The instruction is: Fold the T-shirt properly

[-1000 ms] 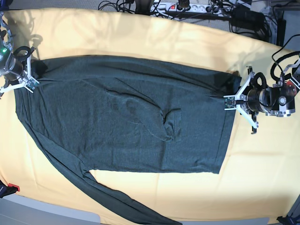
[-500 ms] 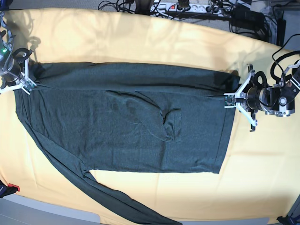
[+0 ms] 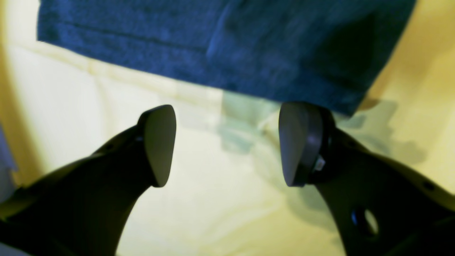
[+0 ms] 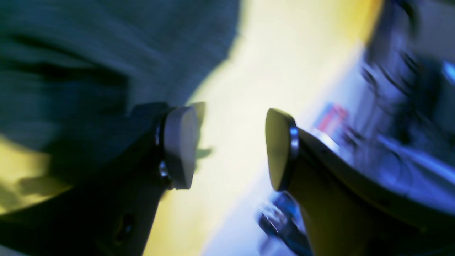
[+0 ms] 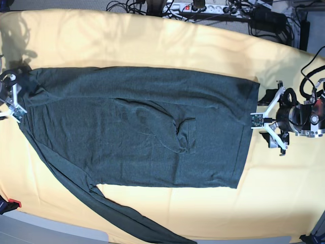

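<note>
The T-shirt (image 5: 137,132) lies spread flat on the yellow table (image 5: 152,40), dark green-grey. One sleeve is folded over its body (image 5: 180,134); the other trails to the front edge (image 5: 127,218). My left gripper (image 5: 260,120) sits just off the shirt's right edge. In the left wrist view this gripper (image 3: 227,145) is open and empty, with the shirt's stitched edge (image 3: 213,46) just beyond its fingertips. My right gripper (image 5: 17,97) is at the shirt's left end. The blurred right wrist view shows it (image 4: 231,145) open and empty, with the shirt (image 4: 89,53) beside its left finger.
A power strip and tangled cables (image 5: 203,7) run along the back edge. The table's front edge (image 5: 51,223) crosses the lower left, with a small red object (image 5: 12,204) just above it. Bare yellow cloth lies behind and in front of the shirt.
Both grippers were shut on the shirt's ends and have opened and let go. The shirt's upper edge has settled flat further forward, and both arms have drawn outward.
</note>
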Controlling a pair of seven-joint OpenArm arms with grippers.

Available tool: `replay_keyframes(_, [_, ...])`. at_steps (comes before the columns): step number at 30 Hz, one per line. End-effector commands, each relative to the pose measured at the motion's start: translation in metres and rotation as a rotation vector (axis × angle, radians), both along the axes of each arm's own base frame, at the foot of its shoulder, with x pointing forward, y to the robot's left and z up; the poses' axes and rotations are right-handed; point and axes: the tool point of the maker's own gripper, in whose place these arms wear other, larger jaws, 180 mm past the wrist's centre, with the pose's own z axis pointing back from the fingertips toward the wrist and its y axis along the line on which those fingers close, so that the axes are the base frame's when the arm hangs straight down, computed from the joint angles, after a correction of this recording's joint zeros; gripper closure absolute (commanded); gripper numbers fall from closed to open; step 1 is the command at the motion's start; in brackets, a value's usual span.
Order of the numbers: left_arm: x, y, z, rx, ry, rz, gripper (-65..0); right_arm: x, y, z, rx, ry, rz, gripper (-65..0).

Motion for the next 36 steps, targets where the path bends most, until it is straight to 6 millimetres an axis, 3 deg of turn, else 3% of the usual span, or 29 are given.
replay_keyframes(1, [0.005,0.002,0.016,-0.012,-0.029,0.008,-44.4,0.004,0.0,0.012,-0.011,0.005,0.019,-32.5])
replay_keyframes(6, [-0.001,0.003,0.02,-0.01,-0.02,0.007,-42.8,-0.043,0.024,-0.021,0.096,0.262,0.087,-32.5])
replay_keyframes(10, [-0.002,0.005,0.021,-0.01,-0.016,0.012,-42.8,-0.072,0.017,-0.04,0.054,0.345,0.091,-32.5])
replay_keyframes(17, [-0.004,0.0,0.021,-0.042,-0.003,0.011,-42.8,-0.065,-0.001,-0.043,-0.091,0.192,0.116,-32.5])
replay_keyframes(23, [-0.004,0.0,0.021,-0.045,-0.001,0.011,-42.8,-0.073,0.004,-0.052,-0.073,0.195,0.14,-32.5])
replay_keyframes(29, [-0.005,-0.001,0.021,-0.048,0.001,0.012,-42.8,-0.064,-0.004,-0.052,-0.085,0.124,0.12,-32.2])
replay_keyframes(32, [-0.005,-0.001,0.021,-0.05,0.001,0.011,-42.8,-0.065,-0.004,-0.055,-0.066,0.126,0.116,-26.1])
replay_keyframes(36, [-0.006,-0.004,0.021,-0.068,0.012,0.014,-42.8,-0.068,-0.002,-0.062,-0.034,0.123,0.109,-12.4])
